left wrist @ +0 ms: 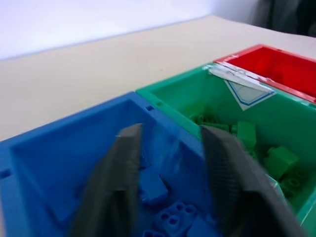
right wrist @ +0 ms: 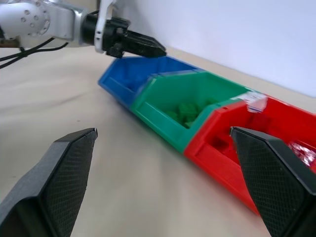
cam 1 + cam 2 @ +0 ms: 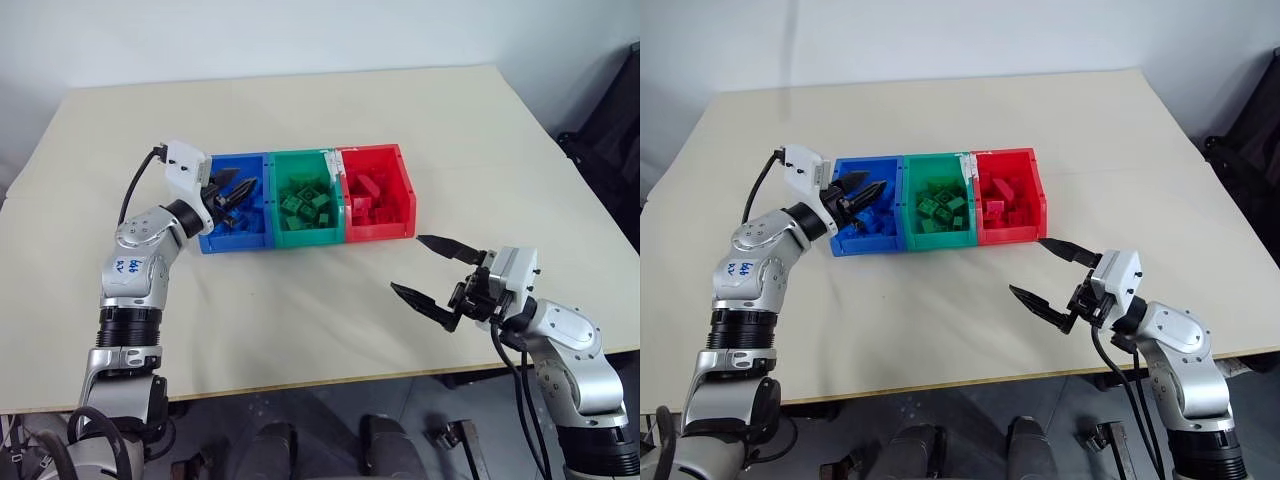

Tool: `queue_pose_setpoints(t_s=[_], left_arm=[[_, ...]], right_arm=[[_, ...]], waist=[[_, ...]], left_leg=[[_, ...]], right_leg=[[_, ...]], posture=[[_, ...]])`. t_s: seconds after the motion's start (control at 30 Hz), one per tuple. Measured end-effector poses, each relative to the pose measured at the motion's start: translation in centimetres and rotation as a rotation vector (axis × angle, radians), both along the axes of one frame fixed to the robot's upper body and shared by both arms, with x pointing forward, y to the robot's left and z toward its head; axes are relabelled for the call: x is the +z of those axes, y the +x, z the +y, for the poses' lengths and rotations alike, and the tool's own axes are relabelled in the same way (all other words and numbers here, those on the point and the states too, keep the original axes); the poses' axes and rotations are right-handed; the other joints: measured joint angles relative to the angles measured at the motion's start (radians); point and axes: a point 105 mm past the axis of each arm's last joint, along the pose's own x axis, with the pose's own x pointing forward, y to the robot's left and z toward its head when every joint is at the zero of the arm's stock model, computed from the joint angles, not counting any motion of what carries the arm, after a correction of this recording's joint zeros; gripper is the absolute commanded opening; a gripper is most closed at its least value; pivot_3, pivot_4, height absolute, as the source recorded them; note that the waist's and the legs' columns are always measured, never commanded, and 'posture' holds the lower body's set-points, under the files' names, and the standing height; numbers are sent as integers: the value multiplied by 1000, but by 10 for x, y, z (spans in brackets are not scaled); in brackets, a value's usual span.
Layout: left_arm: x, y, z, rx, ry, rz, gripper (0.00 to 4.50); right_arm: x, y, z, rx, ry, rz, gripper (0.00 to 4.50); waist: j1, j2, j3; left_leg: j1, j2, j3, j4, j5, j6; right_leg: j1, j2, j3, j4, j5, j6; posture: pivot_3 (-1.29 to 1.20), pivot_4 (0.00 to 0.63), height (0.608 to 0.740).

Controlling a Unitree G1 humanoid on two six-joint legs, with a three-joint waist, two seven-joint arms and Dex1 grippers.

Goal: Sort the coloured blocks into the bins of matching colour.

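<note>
The head's two eyes looked down over the table [image 3: 300, 320] from above. Both wrist cameras sat low and close (the left nearest), sharing the bins [image 2: 197, 118].

You are looking at what is reading as a robot lab or test room, not a home. A plain beige surface [image 3: 420, 110] is standing against a bare white wall [image 3: 940, 40], carrying nothing but the bins [image 3: 305, 196] with toy bricks [image 3: 303, 205] in them. Cables [image 3: 135, 185] are running along the arms, and dark equipment [image 3: 615, 130] is sitting off to the right.
</note>
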Motion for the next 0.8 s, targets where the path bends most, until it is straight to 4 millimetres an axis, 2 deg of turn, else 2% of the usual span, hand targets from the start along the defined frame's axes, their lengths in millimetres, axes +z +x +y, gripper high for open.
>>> queue_pose_setpoints(t_s=[0.1, 0.23, 0.37, 0.53, 0.63, 0.8], left_arm=[[-1, -13, 17, -7, 59, -17, 3911], [-15, -43, 47, -17, 147, -11, 3911], [-33, -85, 72, -51, 240, 35, 3911], [-69, -134, 97, -46, 326, 96, 3911], [-79, -142, 96, -29, 307, 88, 3911], [-75, -138, 88, -13, 286, 35, 3911]], right_arm=[[0, 1, -1, -12, 0, 1, 4500], [-4, 3, -5, -22, -2, 16, 4500], [-13, 3, -10, 6, -34, 44, 4500], [-24, 1, -18, 67, -93, 71, 4500], [-30, 4, -25, 76, -120, 82, 4500], [-30, 5, -28, 94, -138, 84, 4500]], waist=[[-5, 0, 0], [-5, 0, 0], [0, 0, 0], [7, 0, 0], [21, 0, 0], [27, 0, 0]], left_leg=[[0, 1, 0, 0, 0, 0], [0, 1, 0, -1, 0, 0], [0, 6, 0, 0, 0, 1], [1, 6, 0, 0, -1, 1], [1, 6, 0, 1, -1, 1], [1, 6, 0, 1, -1, 1]], right_leg=[[0, 0, 0, 0, 0, 0], [0, 0, 0, -1, 0, 0], [1, -1, 1, -2, 0, 0], [2, -1, 1, -5, 0, -1], [3, -1, 1, -5, 0, 0], [2, -1, 1, -4, 0, -1]], posture=[[0, 150, 740], [0, 150, 740], [0, 150, 740], [0, 150, 740], [0, 150, 740], [0, 150, 740]])
